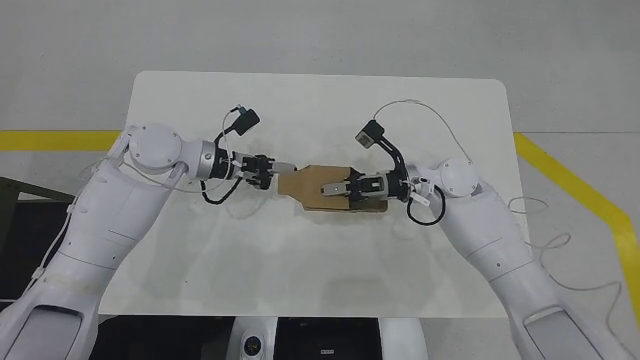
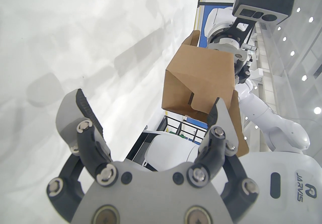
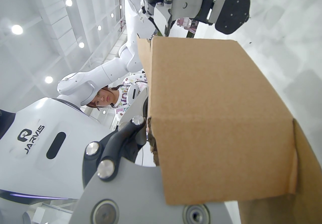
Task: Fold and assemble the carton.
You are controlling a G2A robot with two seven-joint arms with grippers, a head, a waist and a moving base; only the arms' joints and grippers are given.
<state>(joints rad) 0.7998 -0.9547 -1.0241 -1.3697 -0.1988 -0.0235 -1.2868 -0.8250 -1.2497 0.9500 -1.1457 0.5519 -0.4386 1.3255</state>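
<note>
While the carton (image 1: 318, 186) is held over the middle of the table (image 1: 300, 100), partly erected, the right claw (image 1: 352, 186) is clenched on one wall, evidently to steady the body so the opposite end can be worked. The carton is held clear of the surface. Right arm comes in high from its side, claw pointing across the table. Left claw (image 2: 148, 99) stands released, jaws wide, at the other end; one finger (image 2: 221, 119) sits against a loose flap (image 2: 237, 122), judged placed to press it inward. Left arm reaches level, wrist rolled, aimed at the carton's end. End flaps not yet closed.
</note>
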